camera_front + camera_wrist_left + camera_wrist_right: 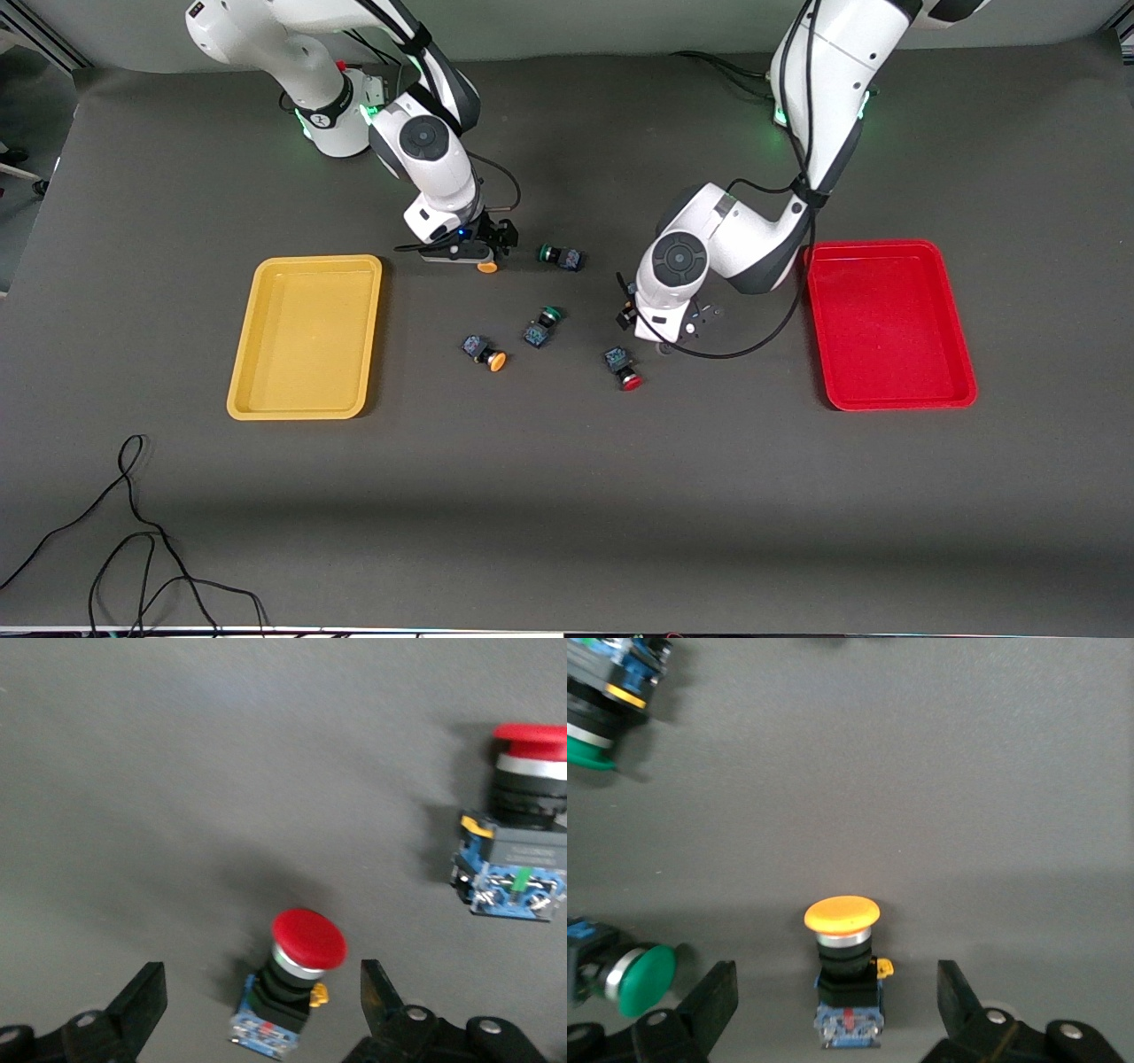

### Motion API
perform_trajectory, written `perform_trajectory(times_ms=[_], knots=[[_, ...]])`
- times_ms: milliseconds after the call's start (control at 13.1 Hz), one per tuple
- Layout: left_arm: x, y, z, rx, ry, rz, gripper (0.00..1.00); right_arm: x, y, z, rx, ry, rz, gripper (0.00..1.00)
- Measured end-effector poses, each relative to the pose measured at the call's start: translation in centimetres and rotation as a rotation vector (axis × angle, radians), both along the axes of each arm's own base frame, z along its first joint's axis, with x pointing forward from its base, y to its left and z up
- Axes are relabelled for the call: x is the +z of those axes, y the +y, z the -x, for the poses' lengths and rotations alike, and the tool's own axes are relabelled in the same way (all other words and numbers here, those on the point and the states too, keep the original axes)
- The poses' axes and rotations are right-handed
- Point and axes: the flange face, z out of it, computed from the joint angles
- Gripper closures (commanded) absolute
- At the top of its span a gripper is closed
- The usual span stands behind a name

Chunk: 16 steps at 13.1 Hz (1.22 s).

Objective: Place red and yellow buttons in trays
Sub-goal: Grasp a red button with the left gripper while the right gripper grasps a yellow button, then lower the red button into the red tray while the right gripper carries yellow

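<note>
My right gripper (483, 255) is low over a yellow button (486, 266), near the yellow tray (306, 337). In the right wrist view that yellow button (846, 979) lies between the open fingers (716, 997), which stand clear of it on both sides. A second yellow button (486, 353) lies nearer the front camera. My left gripper (664, 342) is low over the table beside the red tray (886, 323), and its hand hides what is beneath it. In the left wrist view a red button (292, 983) lies untouched between its open fingers (142, 1001). Another red button (625, 368) (523, 824) lies close by.
Two green-capped buttons lie mid-table, one (560, 257) beside my right gripper and one (542, 323) between the loose yellow and red buttons. Both trays hold nothing. A black cable (133, 532) trails over the table's near corner at the right arm's end.
</note>
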Motion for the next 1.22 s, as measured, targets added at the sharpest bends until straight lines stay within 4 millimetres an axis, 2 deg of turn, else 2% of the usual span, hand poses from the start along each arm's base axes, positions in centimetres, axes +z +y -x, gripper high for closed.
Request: perform_trajectory(times_ms=[152,228,304,380,457,609,761,837,989,1065,1217], knots=[[-0.6,-0.9,0.7,-0.016,-0.002,0.0,0.26,-0.7,-0.1,0.0,-0.001,0.006,0.006,0.0],[-0.9,-1.3,1.0,-0.033,-0.009,-0.006,0.42,-1.0,-0.1,0.1,-0.001,0.007,0.007,0.0],[-1.2,-1.5,1.3,-0.05,-0.018,-0.013,0.69,-1.4,-0.1,0.0,-0.001,0.004,0.004,0.03],[-1.6,-1.6,1.4,-0.061,-0.025,-0.016,0.95,-1.8,-0.1,0.1,-0.001,0.005,0.006,0.15],[-1.9,-1.6,1.5,-0.067,-0.027,-0.019,1.0,-2.1,-0.2,0.1,-0.001,0.006,0.007,0.28],[-1.9,-1.7,1.4,-0.071,-0.031,-0.021,1.0,-2.5,-0.2,0.1,-0.001,0.008,0.008,0.53],[-1.6,-1.2,1.1,-0.069,-0.019,-0.038,1.0,-2.4,-0.1,0.1,0.001,0.006,0.007,0.68],[-0.8,-0.3,0.5,-0.071,0.001,-0.062,1.0,-2.4,0.0,0.0,0.002,0.004,0.006,0.7],[2.9,3.3,-1.9,-0.123,0.044,-0.096,1.0,-2.3,0.1,0.0,0.004,0.003,0.005,0.71],[5.1,6.2,-3.3,-0.159,0.062,-0.101,1.0,-2.3,0.1,-0.1,0.006,0.002,0.004,0.71],[9.5,13.3,-6.0,-0.263,0.079,-0.08,1.0,-1.3,0.6,-0.6,0.009,-0.003,0.0,0.71]])
